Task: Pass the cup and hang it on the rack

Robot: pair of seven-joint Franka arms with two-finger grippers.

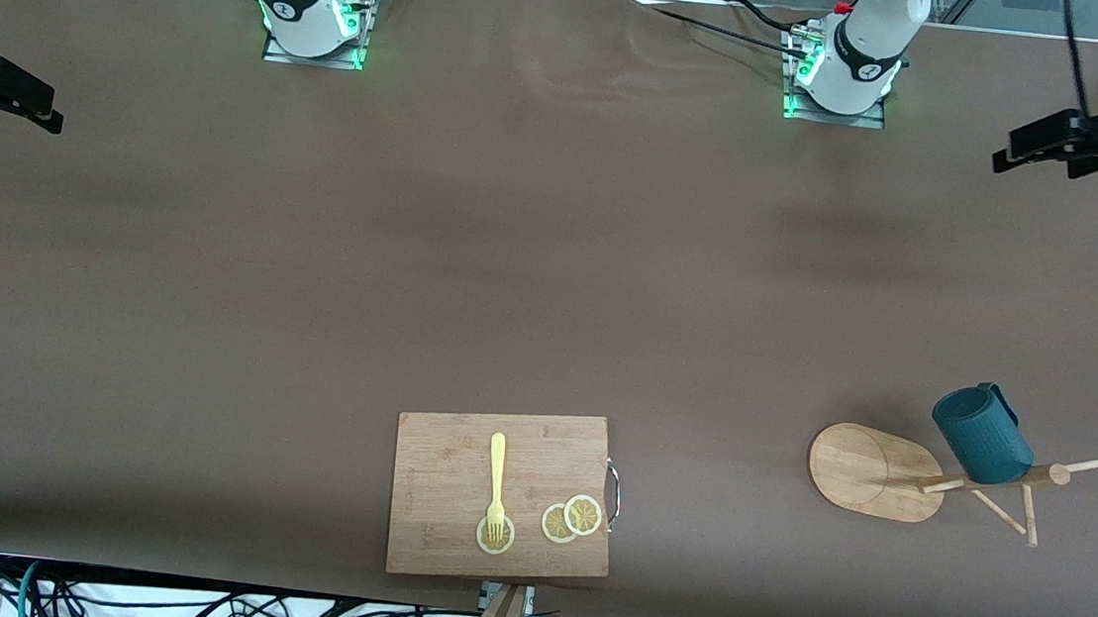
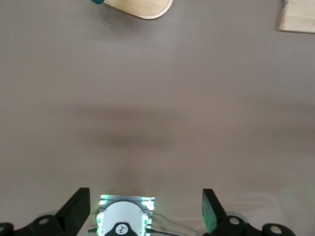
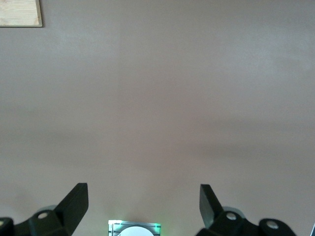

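Note:
The dark teal cup (image 1: pixel 983 436) hangs on a peg of the light wooden rack (image 1: pixel 868 471), at the left arm's end of the table, near the front camera. The cup's handle points toward the robots' bases. My left gripper (image 1: pixel 1005 153) is open and empty, held high over bare table at that end, well away from the cup. My right gripper (image 1: pixel 52 108) is open and empty over the right arm's end of the table. In the left wrist view the left gripper (image 2: pixel 145 196) stands wide open and the rack base (image 2: pixel 142 7) shows. The right gripper (image 3: pixel 143 191) is wide open over bare table.
A rectangular wooden cutting board (image 1: pixel 503 495) lies near the front edge at mid table. It carries a yellow fork (image 1: pixel 496 478) and lemon slices (image 1: pixel 572 519). Its corner shows in both wrist views (image 2: pixel 298 17) (image 3: pixel 19 12). Cables lie below the front edge.

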